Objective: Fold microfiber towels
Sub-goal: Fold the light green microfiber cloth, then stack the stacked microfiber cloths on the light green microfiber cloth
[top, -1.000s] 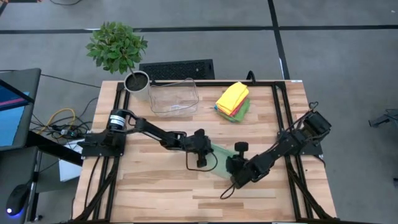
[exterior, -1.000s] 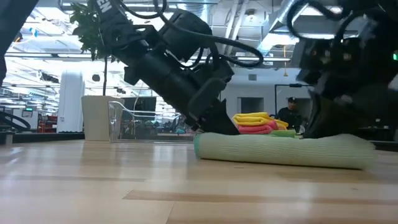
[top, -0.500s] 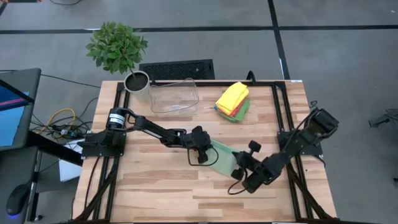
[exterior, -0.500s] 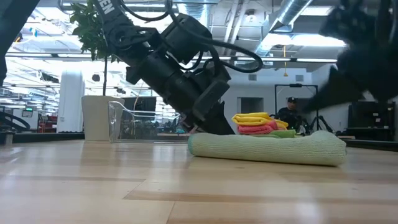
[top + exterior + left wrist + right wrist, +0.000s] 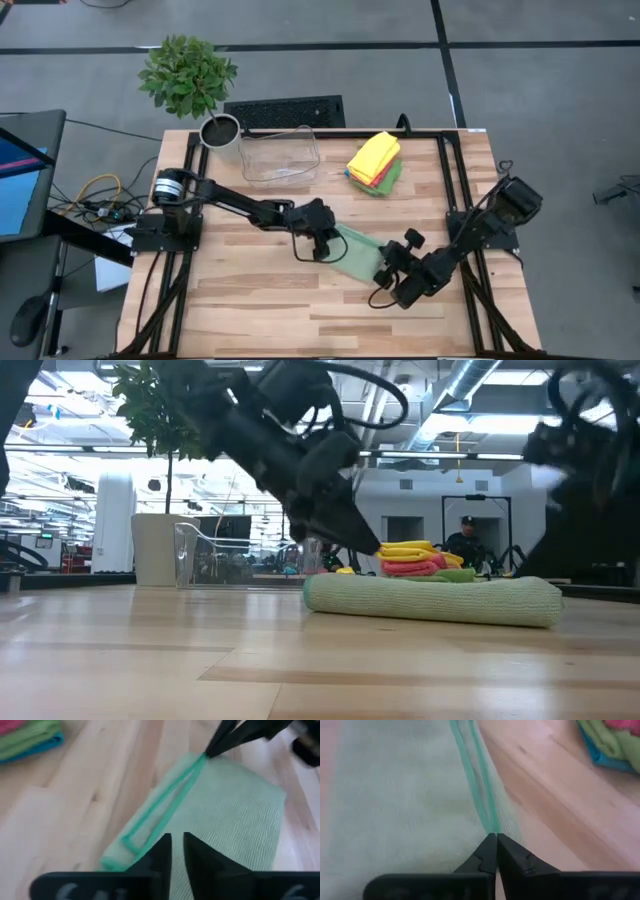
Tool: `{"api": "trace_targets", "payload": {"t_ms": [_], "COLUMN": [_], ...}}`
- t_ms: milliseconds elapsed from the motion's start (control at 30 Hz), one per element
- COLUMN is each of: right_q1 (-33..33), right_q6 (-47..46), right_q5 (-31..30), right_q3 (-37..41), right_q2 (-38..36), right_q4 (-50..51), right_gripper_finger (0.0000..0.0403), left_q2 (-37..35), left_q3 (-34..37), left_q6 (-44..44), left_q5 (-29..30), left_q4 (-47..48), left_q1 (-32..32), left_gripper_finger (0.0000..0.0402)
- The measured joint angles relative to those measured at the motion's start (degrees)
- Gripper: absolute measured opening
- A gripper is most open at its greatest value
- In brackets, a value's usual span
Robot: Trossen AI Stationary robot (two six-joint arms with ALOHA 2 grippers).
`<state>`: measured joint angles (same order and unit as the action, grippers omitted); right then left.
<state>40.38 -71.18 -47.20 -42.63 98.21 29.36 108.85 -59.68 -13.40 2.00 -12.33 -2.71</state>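
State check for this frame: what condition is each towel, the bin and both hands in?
Pale green towel: folded over, flat on table.
Towel stack: folded, piled by table's far edge.
Clear bin: upright, empty.
Left hand: just above green towel, holding nothing.
Right hand: shut, tips at green towel's hem.

Folded pale green towel (image 5: 432,601) lying on the wooden table (image 5: 150,660).
Behind it: a stack of cloths (image 5: 415,558), a clear bin (image 5: 215,555), a potted plant (image 5: 150,420).

A pale sage green towel (image 5: 358,254) is lying folded flat on the wooden table near its middle, its darker green hemmed edges stacked along one side, while the yellow, pink, green and blue towels (image 5: 374,162) are sitting piled near the far edge.
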Motion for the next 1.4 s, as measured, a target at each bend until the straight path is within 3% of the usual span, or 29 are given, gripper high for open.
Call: {"api": "trace_targets", "payload": {"t_ms": [233, 367, 467, 567, 733, 833, 933, 1167, 1400], "right_q1": [-2.1, -10.5, -22.9, -39.1, -71.5, -87.2, -94.2, -96.7, -96.3], "right_q6": [-0.8, 5.2, 18.7, 34.9, 55.2, 64.6, 70.4, 76.7, 79.9], "right_q5": [-0.8, -3.5, -2.5, 3.6, 30.8, 41.7, 44.9, 46.4, 54.9], "right_q3": [-1.3, -3.6, -5.4, -6.1, -6.1, -6.1, -7.0, -20.6, -32.3], "right_q2": [-14.9, -25.5, -32.2, -36.5, -38.6, -35.9, -28.9, -8.6, 6.6], "right_q4": [11.0, 18.9, 19.7, 15.1, 6.8, 3.4, 0.1, 3.1, 15.3], "right_gripper_finger": [0.0077, 0.013, 0.0173, 0.021, 0.0246, 0.025, 0.0249, 0.0249, 0.0249], "left_q2": [-9.0, -12.8, -15.0, -16.1, -16.3, -16.3, -16.3, -16.3, -16.3], "left_q3": [-0.1, -0.1, 0.0, 0.0, 0.0, 0.0, 0.0, 0.0, 0.0], "left_q6": [-3.2, -7.0, -9.8, -11.6, -14.3, -14.1, -14.1, -13.9, -13.9], "left_q5": [1.9, 0.6, -3.4, -8.0, -14.2, -15.8, -17.6, -18.2, -19.9], "left_q4": [0.4, -1.4, -1.2, -0.8, -0.7, -0.6, -1.0, -0.5, 1.7], "left_q1": [4.3, 9.0, 12.7, 15.6, 17.6, 18.2, 18.5, 18.5, 18.6], "left_gripper_finger": [0.0136, 0.0179, 0.0195, 0.0199, 0.0199, 0.0199, 0.0199, 0.0199, 0.0199]}}
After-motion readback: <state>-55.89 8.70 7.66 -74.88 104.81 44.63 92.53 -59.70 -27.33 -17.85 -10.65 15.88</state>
